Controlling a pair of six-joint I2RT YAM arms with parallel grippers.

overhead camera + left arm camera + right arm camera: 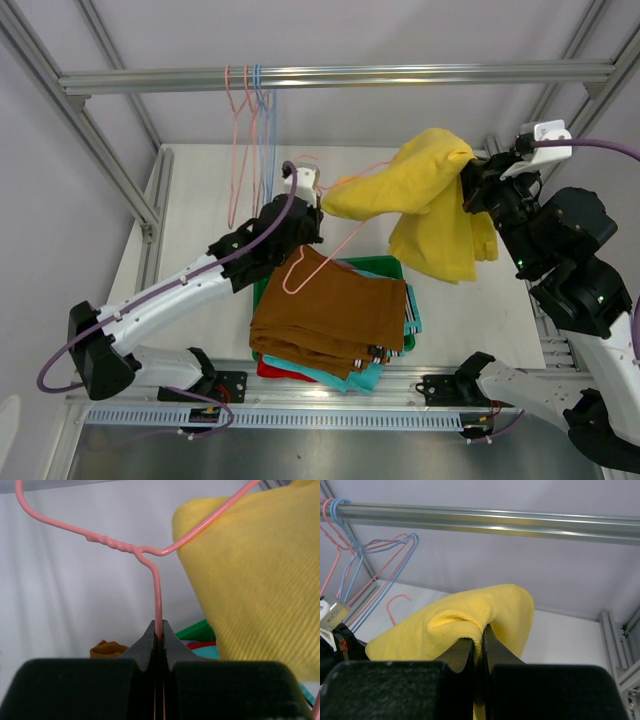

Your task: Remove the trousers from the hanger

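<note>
Upper right of frame: yellow trousers [435, 195], long axis approx left-right, right end drooping down. R fingers [487, 643] clamped tight on them. L fingers [150, 638] closed, pinching pink hanger [157, 592] wire.

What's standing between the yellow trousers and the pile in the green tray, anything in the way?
Only the pink hanger: its wire runs into the yellow trousers and its lower corner hangs over the brown trousers below. The left end effector grips it; the right end effector grips the cloth.
</note>
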